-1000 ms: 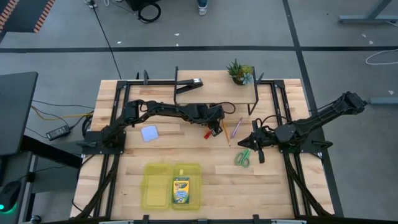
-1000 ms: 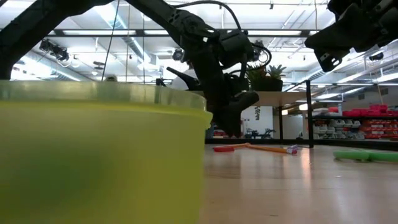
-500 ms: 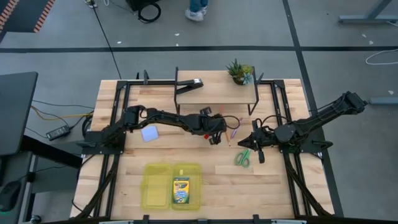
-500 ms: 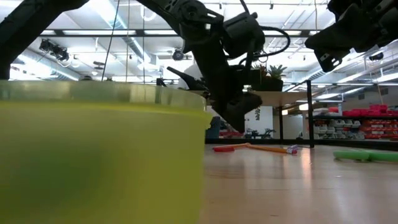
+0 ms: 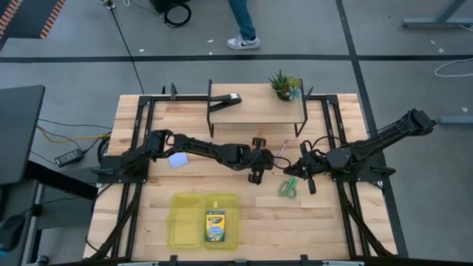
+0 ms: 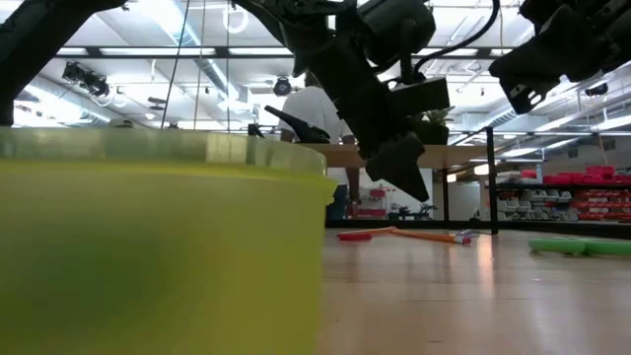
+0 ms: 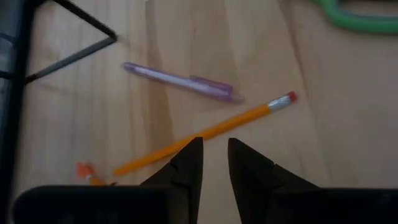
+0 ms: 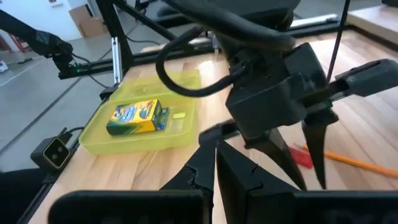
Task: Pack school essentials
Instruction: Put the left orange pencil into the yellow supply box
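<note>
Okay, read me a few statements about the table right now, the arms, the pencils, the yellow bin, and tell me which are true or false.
1. The crayon box lies inside the yellow bin. True.
2. The left gripper is shut on the orange pencil. False: its fingers are apart above the pencil, holding nothing.
3. The green-handled scissors lie on the table near the right gripper. True.
4. The purple pencil is already in the bin. False: it lies on the table beside the orange pencil.
5. The potted plant stands on the table's middle. False: it sits on the raised shelf at the back.
</note>
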Robot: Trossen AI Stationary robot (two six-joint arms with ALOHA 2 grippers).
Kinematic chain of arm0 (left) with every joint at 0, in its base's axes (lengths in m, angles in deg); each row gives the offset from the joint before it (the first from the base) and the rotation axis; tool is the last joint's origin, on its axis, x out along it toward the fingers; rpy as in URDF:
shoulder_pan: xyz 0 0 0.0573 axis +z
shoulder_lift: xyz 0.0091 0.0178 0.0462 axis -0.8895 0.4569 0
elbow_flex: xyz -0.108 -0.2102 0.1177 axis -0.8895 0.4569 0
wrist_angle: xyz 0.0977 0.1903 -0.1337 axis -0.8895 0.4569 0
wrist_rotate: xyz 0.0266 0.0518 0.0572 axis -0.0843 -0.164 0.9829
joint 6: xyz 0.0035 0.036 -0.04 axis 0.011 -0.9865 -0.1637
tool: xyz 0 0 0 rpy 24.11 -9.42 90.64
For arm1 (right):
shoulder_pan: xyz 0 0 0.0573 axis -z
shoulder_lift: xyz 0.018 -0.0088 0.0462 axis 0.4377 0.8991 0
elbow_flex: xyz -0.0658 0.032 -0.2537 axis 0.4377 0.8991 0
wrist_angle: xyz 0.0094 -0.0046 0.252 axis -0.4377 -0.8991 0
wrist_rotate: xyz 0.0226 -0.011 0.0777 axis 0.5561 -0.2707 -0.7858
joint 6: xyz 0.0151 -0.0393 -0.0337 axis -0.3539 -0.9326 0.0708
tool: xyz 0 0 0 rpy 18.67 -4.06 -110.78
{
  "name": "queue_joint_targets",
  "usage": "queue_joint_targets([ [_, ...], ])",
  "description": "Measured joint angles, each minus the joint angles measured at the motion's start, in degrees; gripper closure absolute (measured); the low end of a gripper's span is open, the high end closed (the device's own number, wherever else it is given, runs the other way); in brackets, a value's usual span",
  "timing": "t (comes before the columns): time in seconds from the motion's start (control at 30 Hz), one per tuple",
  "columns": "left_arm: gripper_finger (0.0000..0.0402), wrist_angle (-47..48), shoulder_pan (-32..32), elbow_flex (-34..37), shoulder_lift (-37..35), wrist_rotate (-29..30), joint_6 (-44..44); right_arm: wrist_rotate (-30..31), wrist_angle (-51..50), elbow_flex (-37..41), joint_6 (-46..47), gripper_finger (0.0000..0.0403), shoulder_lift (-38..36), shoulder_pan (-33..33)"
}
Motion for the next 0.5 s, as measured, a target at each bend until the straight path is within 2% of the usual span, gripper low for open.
queue_joint_targets([
  [0.13,0.0311,-1.4,-0.9,0.0,0.5,-1.6,-4.4,0.0,-8.5,-4.1,1.2,0.0380,-2.2,-0.9],
  [0.23,0.0311,-3.5,-1.5,0.1,1.2,-1.8,-3.2,0.3,-10.4,-5.9,1.3,0.0380,-2.9,-2.4],
  [0.37,0.0320,-5.1,-1.5,0.0,1.0,-3.3,-0.7,3.9,-10.8,-6.1,0.5,0.0380,-3.2,-4.8],
  [0.5,0.0330,-2.7,-1.4,-1.6,1.2,-3.4,-0.5,9.1,-10.8,-6.0,-0.8,0.0380,-3.5,-5.7],
])
